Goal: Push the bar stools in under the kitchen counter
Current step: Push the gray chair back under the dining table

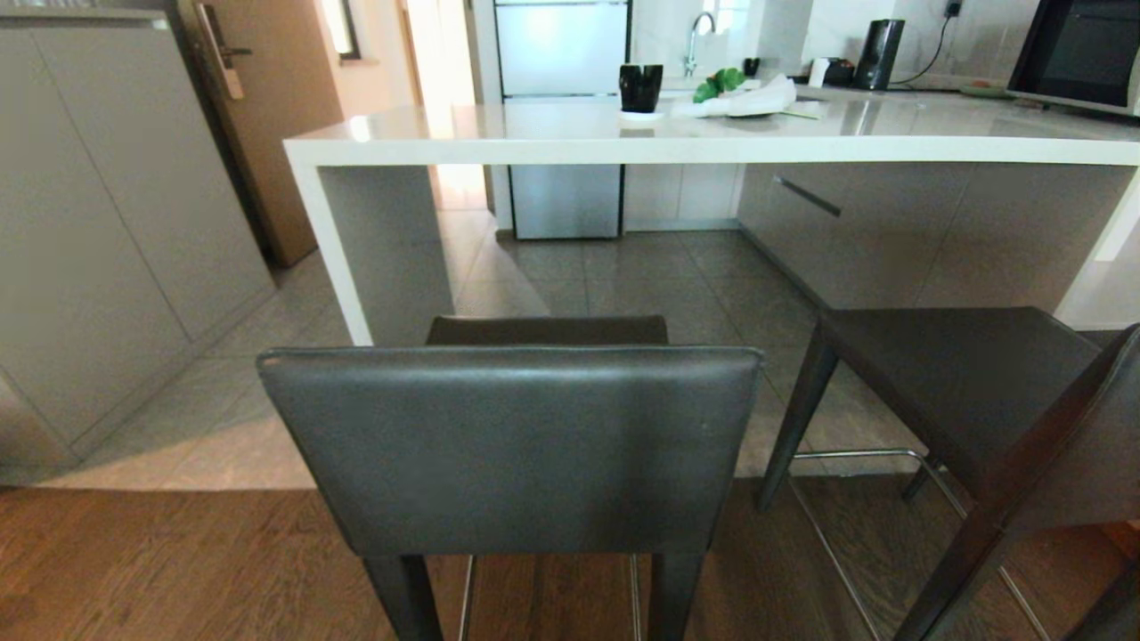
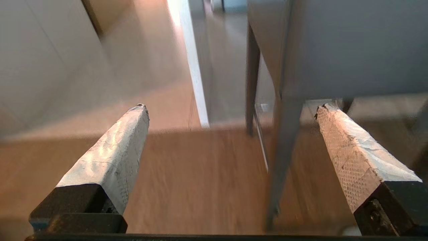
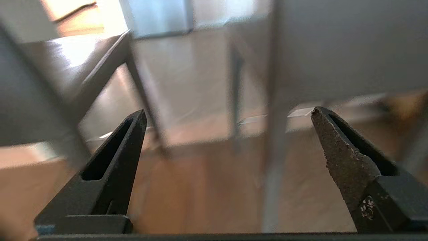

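One bar stool (image 1: 512,445) stands right in front of me, its dark grey backrest facing me and its seat short of the kitchen counter (image 1: 712,147). A second bar stool (image 1: 962,383) stands to the right, turned at an angle, also out from under the white slab top. Neither arm shows in the head view. My left gripper (image 2: 232,107) hangs open and empty low over the wood floor, with a stool's leg (image 2: 284,157) and the counter's white side panel (image 2: 195,83) ahead. My right gripper (image 3: 229,110) is open and empty too, with blurred stool legs (image 3: 274,167) ahead.
Grey cabinets (image 1: 116,223) and a wooden door (image 1: 267,116) line the left side. On the counter sit a black mug (image 1: 639,86), a white cloth with green leaves (image 1: 744,93) and a black kettle (image 1: 877,53). Wood floor (image 1: 178,561) meets grey tiles under the counter.
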### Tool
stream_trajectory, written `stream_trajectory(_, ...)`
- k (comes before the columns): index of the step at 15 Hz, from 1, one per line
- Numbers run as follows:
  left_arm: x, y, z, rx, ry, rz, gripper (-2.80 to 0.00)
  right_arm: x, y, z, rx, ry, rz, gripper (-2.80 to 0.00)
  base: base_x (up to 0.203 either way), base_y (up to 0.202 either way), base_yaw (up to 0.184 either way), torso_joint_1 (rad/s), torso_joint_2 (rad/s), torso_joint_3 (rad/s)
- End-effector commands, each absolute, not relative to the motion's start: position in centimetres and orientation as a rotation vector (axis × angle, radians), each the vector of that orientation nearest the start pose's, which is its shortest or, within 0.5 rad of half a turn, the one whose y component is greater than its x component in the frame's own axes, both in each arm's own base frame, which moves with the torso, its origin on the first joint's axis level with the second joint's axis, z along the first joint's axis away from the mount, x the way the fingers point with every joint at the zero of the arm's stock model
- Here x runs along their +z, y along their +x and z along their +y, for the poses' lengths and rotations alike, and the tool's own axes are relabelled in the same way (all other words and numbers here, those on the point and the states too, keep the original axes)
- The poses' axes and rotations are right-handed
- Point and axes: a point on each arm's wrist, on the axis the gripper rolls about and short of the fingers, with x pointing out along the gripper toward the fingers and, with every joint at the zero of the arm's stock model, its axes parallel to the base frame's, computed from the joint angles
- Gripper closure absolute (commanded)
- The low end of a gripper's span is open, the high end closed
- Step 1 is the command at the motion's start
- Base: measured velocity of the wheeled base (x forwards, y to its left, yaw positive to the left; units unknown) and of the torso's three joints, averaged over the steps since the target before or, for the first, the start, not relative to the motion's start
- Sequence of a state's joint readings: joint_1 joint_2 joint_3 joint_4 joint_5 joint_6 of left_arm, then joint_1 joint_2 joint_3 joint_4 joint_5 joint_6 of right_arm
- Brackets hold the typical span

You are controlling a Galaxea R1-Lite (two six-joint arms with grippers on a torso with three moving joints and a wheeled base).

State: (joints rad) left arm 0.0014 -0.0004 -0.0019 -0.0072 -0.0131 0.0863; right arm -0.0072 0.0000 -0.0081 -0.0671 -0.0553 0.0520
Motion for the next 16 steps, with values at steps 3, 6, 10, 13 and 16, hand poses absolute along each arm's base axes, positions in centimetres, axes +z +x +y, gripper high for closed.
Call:
stream_trajectory(3,7.68,-2.29,-0.02,-0.012,0.026,-0.006,-2.80,7.86,-2.37,-0.01,-0.019,0.187,-0.006,-2.80,0.000,0.000,0.000,0.000,0.00,0.000)
stream_trajectory(6,7.74,-2.59,-0.01,-0.003,0.011,0.049,-2.80,7.89,-2.39,0.00,-0.016,0.152,-0.011,-2.80,0.000,0.000,0.000,0.000,0.00,0.000)
stream_trajectory(10,7.73,-2.71,0.00,-0.001,0.001,0.071,-2.80,7.94,-2.33,0.00,-0.010,0.105,0.061,-2.80,0.000,0.000,0.000,0.000,0.00,0.000)
stream_trajectory(13,7.75,-2.70,0.02,0.011,-0.040,0.068,-2.80,7.84,-2.56,-0.03,-0.025,0.200,0.024,-2.80,0.000,0.000,0.000,0.000,0.00,0.000)
stream_trajectory(16,7.77,-2.71,0.02,0.009,-0.037,0.068,-2.80,7.89,-2.40,-0.03,-0.021,0.003,-0.002,-2.80,0.000,0.000,0.000,0.000,0.00,0.000)
